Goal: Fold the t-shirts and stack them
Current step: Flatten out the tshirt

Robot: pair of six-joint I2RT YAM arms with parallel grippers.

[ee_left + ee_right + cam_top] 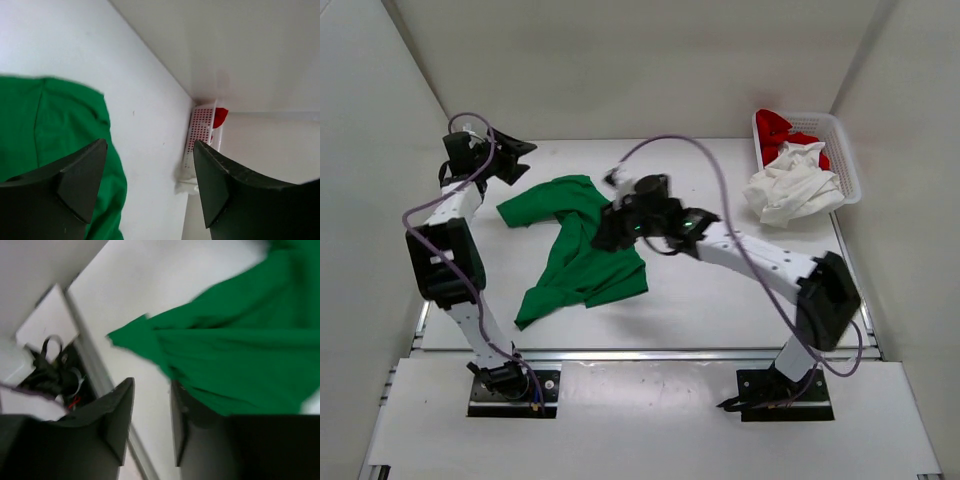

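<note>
Green cloth is the matter in hand: the green shirt (582, 255) lies crumpled on the desk (720, 300) between the two arms. One sleeve is flung toward the far left, and the body is bunched and twisted toward the near side. It looks light, thin and limp, so I judge it will sag, double over itself and drag along the surface when lifted. It is not fragile, and a firm pinch should hold it. A pinch on a single layer, though, may pull only that layer. The best places to take hold seem to be the outer edges: a shoulder or sleeve seam on one side and a hem corner on the other. Held there, it can be drawn flat before folding.

The left hand (513, 160) hangs just beyond the far-left sleeve, its fingers (75, 175) spread wide with nothing between them. The right hand (612, 228) is over the shirt's right edge. Its wrist view is blurred, but its fingers (115, 410) stand apart with bare desk showing in the gap and no cloth pinched.

The white shirt (790, 188) droops over the near rim of the basket (848, 160) at the far right. The red shirt (778, 128) sits inside it, and both are well apart from the hands.
</note>
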